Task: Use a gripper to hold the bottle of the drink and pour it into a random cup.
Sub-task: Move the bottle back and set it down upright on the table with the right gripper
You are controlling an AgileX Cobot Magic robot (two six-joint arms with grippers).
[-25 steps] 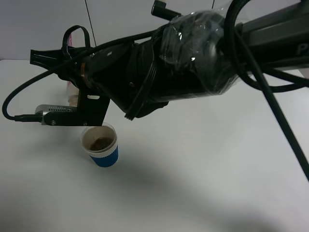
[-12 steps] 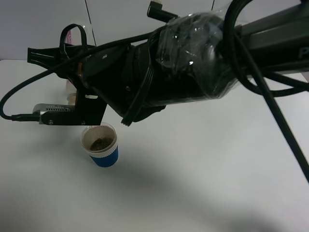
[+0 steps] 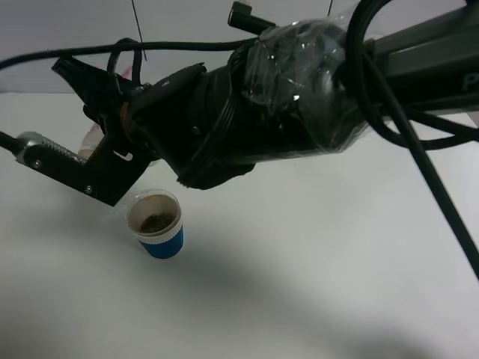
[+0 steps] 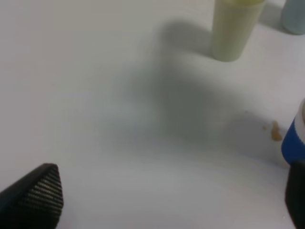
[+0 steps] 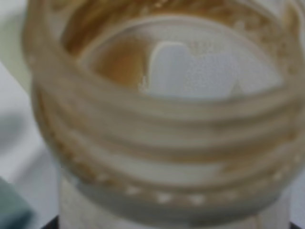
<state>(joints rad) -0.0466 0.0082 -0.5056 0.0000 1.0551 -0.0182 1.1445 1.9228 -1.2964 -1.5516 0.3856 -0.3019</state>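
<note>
Mid-pour, I judge: my right claw seems clamped on the drink bottle by the blue paper cup, so next I tilt it back upright.

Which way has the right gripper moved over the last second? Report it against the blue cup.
Yes. The right gripper has rolled: its camera bracket, level before, now slants, outer end swung up and left of the cup, which stayed put.
</note>
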